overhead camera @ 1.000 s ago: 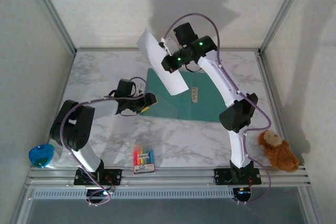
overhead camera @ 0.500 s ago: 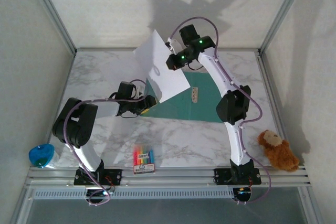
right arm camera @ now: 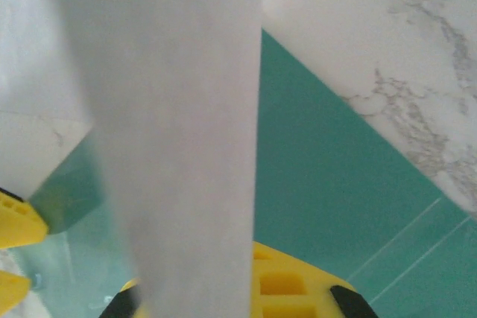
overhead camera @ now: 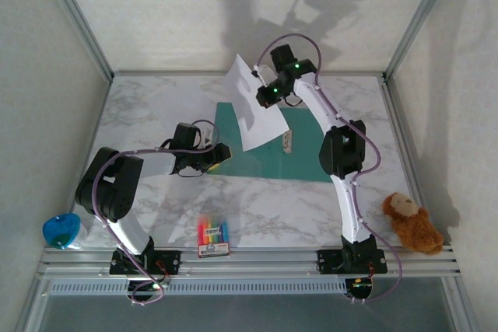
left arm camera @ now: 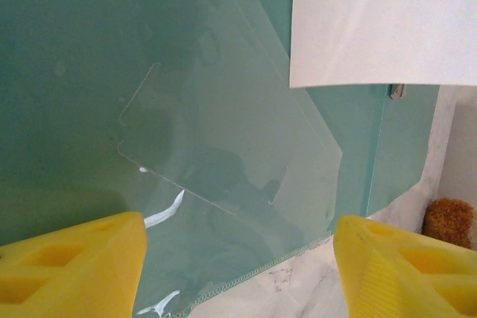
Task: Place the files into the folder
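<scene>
The teal folder [overhead camera: 307, 157] lies flat on the marble table, and its clear inner pocket [left arm camera: 223, 139] shows in the left wrist view. My right gripper [overhead camera: 263, 92] is shut on one of the files, a white sheet [overhead camera: 257, 106] that hangs tilted above the folder's left part. That sheet [right arm camera: 179, 132] covers part of my right wrist view, with the folder [right arm camera: 328, 176] beneath it. My left gripper [overhead camera: 222, 153] is low at the folder's left corner. Its yellow fingers [left arm camera: 74, 266] stand wide apart, open, over the folder's near edge [left arm camera: 246, 269], and the sheet [left arm camera: 384, 20] hangs ahead of them.
A crayon box [overhead camera: 213, 237] sits near the front edge between the arm bases. A brown teddy [overhead camera: 411, 223] lies at the front right and a blue object [overhead camera: 61, 229] at the front left. A small metal clip [overhead camera: 288, 141] rests on the folder. Frame posts and walls enclose the table.
My right gripper has carried the sheet a little to the right and farther over the folder, and the sheet has turned. The left gripper has stayed at the folder's corner.
</scene>
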